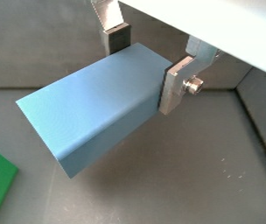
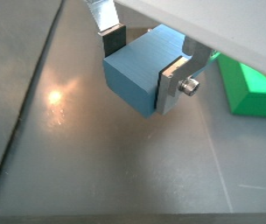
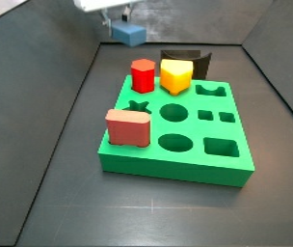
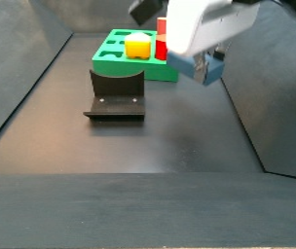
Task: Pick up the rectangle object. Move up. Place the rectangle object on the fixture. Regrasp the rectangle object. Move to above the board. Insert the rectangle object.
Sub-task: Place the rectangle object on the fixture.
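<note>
In both wrist views the pincer (image 1: 147, 63) is clenched on the rectangle object (image 1: 94, 109), its silver plates pressed flat against opposite faces near one end, so most of the steel-blue block juts out beyond the fingers (image 1: 178, 85). The block hangs clear above the dark floor (image 2: 112, 166).

In a side view, going left to right, the pincer (image 3: 120, 26) holds the block (image 3: 132, 35) high at the back, away from the board (image 3: 181, 145); the fixture (image 3: 185, 60) stands just behind the board.

The risk, as I judge it, lies in that end-heavy grasp: with so much block overhanging, a bump on the fixture's notch could pivot it between the pads, leaving it crooked for the regrasp.

The board's holes partly hold pieces: a salmon-pink block (image 3: 128, 126) at the near left, a red peg (image 3: 143, 74) and a yellow peg (image 3: 175, 75) in the back row. The round, square and rectangular holes further right stand open.
</note>
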Tool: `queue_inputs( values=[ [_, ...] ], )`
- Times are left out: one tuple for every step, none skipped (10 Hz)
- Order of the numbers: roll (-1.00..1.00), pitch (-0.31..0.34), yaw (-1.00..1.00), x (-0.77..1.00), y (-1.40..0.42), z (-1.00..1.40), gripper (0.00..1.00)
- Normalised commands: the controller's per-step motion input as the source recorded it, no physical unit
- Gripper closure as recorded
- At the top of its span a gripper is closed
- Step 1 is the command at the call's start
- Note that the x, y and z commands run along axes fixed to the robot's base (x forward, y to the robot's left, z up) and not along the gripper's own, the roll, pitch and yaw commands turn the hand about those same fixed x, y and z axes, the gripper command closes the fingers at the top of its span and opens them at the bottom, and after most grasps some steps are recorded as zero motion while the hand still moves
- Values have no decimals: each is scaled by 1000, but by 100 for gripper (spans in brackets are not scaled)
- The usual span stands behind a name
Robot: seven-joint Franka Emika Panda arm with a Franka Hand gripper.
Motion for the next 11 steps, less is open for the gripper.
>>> queue_inputs(
  values=[
    [46,33,-15,-27,13,1000,100],
    [50,38,-14,-30,14,1000,100],
    [59,48,-13,-26,16,841,100],
    [63,52,-12,-20,15,736,100],
    [66,69,-3,-5,12,471,100],
    [67,79,3,2,11,309,100],
    [-119,-82,-1000,1000,-145,146,100],
    [-130,-71,-1000,1000,-141,100,100],
    [-149,-71,-1000,1000,-122,96,100],
    [-163,-70,-1000,1000,-116,92,100],
    [-191,-62,-1000,1000,-108,81,100]
  ],
)
